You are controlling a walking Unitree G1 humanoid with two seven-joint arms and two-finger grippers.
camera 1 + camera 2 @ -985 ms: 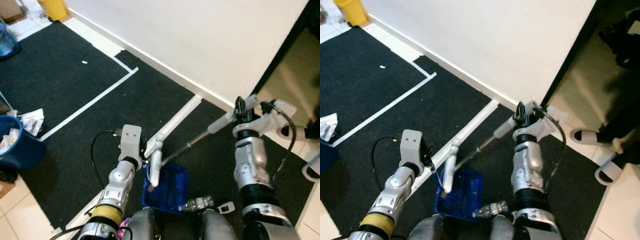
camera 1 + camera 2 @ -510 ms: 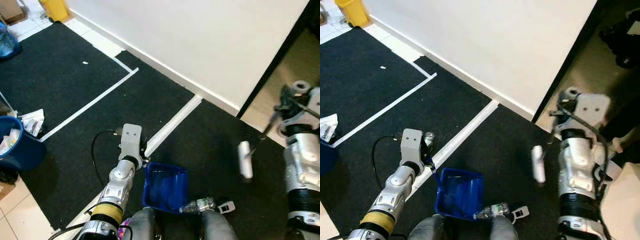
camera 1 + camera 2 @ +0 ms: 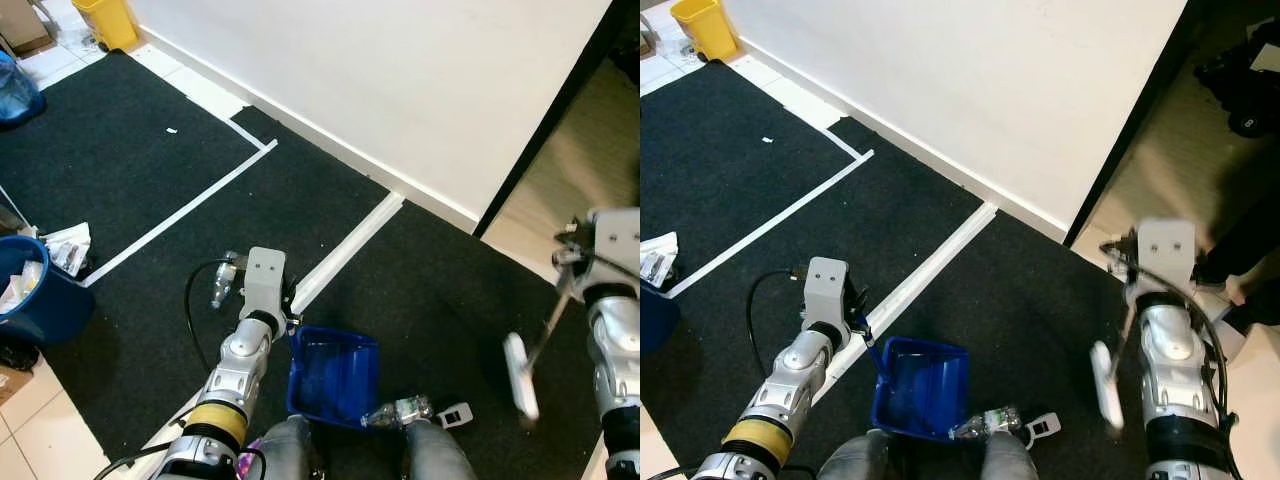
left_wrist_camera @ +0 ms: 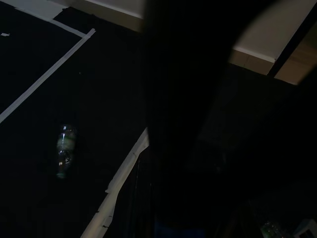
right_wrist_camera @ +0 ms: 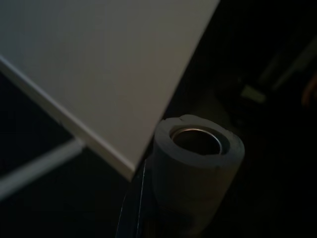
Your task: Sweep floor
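While dustpan (image 3: 335, 375) stays, broom (image 3: 522, 372) swung right.

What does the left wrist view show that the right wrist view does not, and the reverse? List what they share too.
Left wrist view, not the right: a plastic bottle lying on the carpet.
Right wrist view, not the left: the hollow grey end of the broom handle, close up.
Both: the white wall, white floor tape and dark carpet.

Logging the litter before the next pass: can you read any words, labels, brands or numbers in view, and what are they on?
No readable text.
Plastic bottle beside the blue dustpan: label too blurred.
Second bottle on the black mat: too small.
Crumpled paper beside the blue bin: print illegible.
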